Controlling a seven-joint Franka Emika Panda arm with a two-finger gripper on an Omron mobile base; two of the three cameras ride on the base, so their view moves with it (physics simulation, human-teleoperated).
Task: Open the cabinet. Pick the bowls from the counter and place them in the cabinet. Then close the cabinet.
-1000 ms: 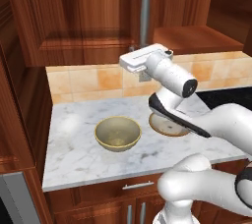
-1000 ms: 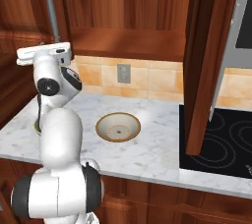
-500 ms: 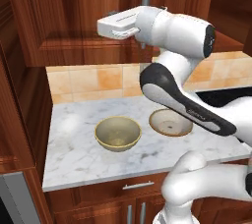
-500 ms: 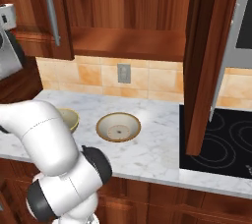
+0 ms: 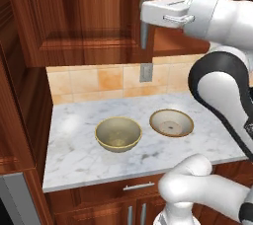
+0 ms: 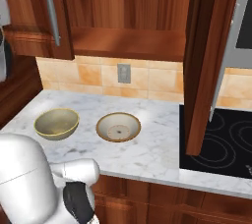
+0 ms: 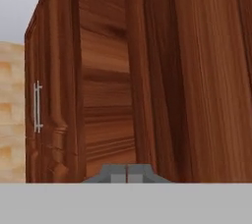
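The cabinet's left door [image 5: 84, 17] is closed, and its long silver handle [image 5: 146, 26] is level with my gripper [image 5: 144, 13]. In the hand view the gripper [image 7: 127, 173] is shut with nothing between its tips, close to a wooden door panel [image 7: 103, 95]. The right door [image 6: 206, 61] stands swung open, showing the shelf [image 6: 133, 43]. Both bowls rest on the marble counter [image 5: 74, 155]: the deep olive-tan bowl [image 5: 118, 133] [image 6: 56, 122] on the left and the shallower speckled bowl [image 5: 171, 123] [image 6: 118, 127] to its right.
A black stovetop [image 6: 221, 144] lies right of the counter, partly behind the open door. A wall outlet [image 5: 146, 72] sits on the tiled backsplash. A tall wooden panel [image 5: 15, 95] bounds the counter's left side. Below is a drawer with a short handle [image 5: 138, 186].
The hand has risen from above the bowls to the left door's handle, and its jaws have closed. The bowls and doors have not moved.
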